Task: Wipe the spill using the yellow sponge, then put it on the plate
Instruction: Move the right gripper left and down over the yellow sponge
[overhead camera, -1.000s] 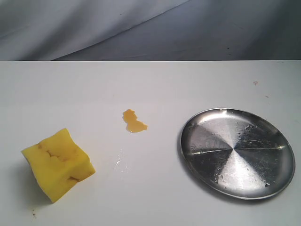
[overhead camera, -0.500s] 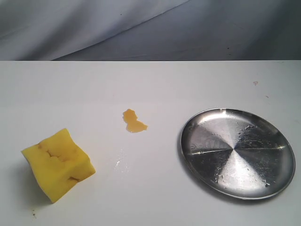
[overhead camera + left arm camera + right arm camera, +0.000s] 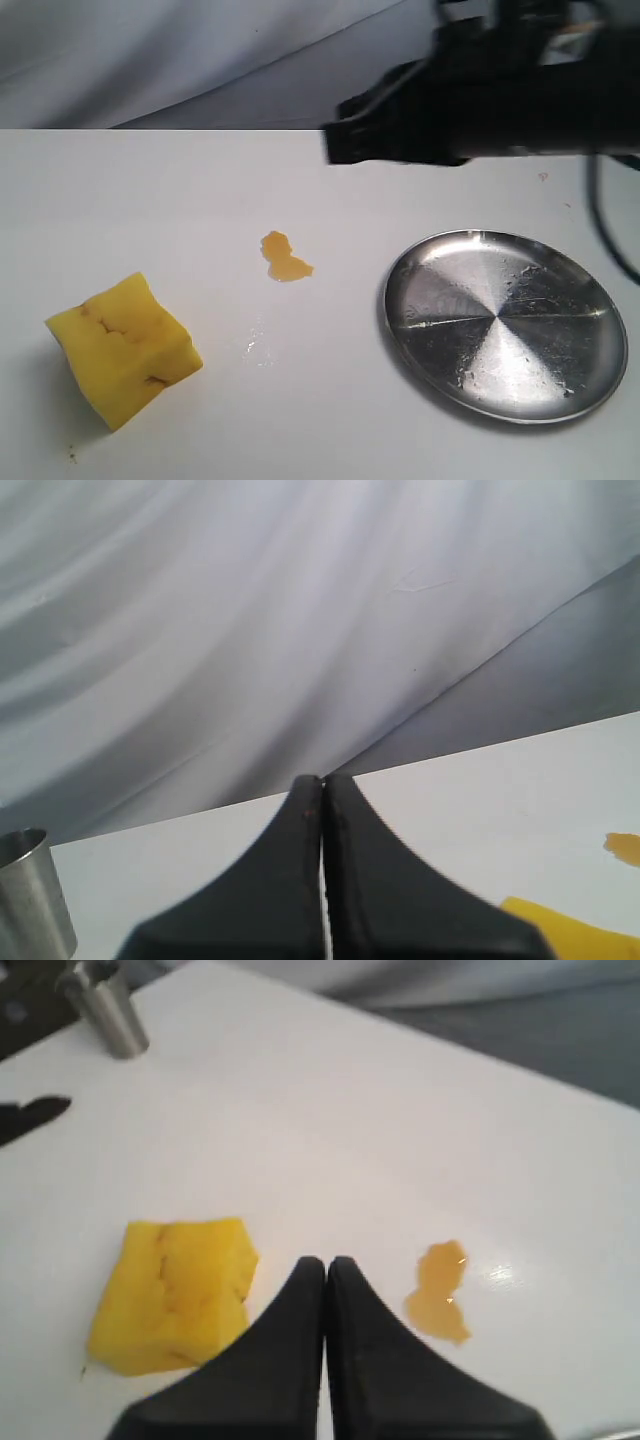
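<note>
A yellow sponge sits on the near left of a white bench. It is a thick, roughly cube-shaped block of bright foam, marked with brownish cracks and stains. It rests alone, with nothing touching it.

Toward the middle of the bench, well apart from the sponge, lies the spill, a small glossy orange-yellow blob with an uneven outline. A faint clear smear glistens on the bench between the two, nearer than the spill.

On the right lies a round, shallow silver plate with a brushed radial sheen, a raised rim and whitish specks.

The dark, blurred right arm stretches across the far right, above the bench. Its wrist view shows the right end effector pressed closed on nothing, above the sponge and spill. The left end effector is likewise closed and empty.

A metal cup stands upright on the bench. Grey draped cloth fills the background.
</note>
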Motion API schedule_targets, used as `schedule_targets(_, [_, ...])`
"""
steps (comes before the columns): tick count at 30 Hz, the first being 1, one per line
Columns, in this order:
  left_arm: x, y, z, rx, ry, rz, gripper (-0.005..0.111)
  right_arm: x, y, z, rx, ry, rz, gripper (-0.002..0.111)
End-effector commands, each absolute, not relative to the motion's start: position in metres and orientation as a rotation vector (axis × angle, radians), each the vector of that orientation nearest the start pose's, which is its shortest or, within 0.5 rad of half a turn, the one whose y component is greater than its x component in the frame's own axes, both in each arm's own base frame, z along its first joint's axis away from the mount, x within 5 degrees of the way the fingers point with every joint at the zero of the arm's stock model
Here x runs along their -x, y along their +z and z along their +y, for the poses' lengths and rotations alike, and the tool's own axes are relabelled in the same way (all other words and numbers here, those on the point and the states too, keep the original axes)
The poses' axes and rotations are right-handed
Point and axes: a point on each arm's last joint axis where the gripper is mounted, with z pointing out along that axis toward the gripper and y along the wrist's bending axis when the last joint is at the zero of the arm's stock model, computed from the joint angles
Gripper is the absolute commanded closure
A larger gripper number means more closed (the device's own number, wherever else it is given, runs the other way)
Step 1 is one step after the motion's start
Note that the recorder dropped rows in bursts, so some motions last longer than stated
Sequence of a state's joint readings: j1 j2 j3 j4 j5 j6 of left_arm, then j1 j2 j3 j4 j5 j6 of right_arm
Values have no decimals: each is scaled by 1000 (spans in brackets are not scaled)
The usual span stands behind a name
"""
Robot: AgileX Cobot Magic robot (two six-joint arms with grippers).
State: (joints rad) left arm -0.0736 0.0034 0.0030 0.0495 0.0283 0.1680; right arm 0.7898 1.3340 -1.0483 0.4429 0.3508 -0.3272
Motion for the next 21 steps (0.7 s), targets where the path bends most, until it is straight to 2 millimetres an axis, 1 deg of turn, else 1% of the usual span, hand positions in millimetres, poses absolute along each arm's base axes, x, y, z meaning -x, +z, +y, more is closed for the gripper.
schedule_targets(1, [-56, 211, -4, -203, 107, 1494, 107, -218, 298, 298, 1109, 713, 2188, 108])
schedule_targets(2, [-56, 211, -4, -203, 107, 1494, 107, -221, 286, 318, 1165, 739, 2249, 108])
schedule_targets(3, [-56, 211, -4, -203, 107, 1494, 107, -224, 278, 331, 1203, 741, 2271, 105])
schedule_targets(4, [-56, 211, -4, -203, 107, 1494, 107, -226, 267, 345, 1255, 743, 2305, 96])
schedule_targets(5, [-56, 211, -4, -203, 107, 1494, 107, -227, 258, 355, 1289, 741, 2318, 87])
schedule_targets(6, [-56, 211, -4, -203, 107, 1494, 107, -229, 245, 367, 1320, 738, 2341, 70])
schedule_targets(7, [-56, 211, -4, -203, 107, 1494, 107, -228, 241, 373, 1334, 740, 2339, 60])
schedule_targets(9, [-56, 211, -4, -203, 107, 1494, 107, -229, 228, 386, 1344, 743, 2347, 36])
schedule_targets(11, [-56, 211, -4, -203, 107, 1494, 107, -231, 218, 396, 1329, 771, 2362, 23])
schedule_targets(12, [-56, 211, -4, -203, 107, 1494, 107, -233, 212, 401, 1306, 791, 2372, 20])
schedule_targets(15, [-56, 211, -4, -203, 107, 1494, 107, -241, 194, 411, 1243, 816, 2383, 20])
schedule_targets(18, [-56, 211, -4, -203, 107, 1494, 107, -247, 176, 418, 1213, 805, 2389, 20])
schedule_targets(21, [-56, 211, -4, -203, 107, 1494, 107, -249, 154, 424, 1183, 828, 2441, 20])
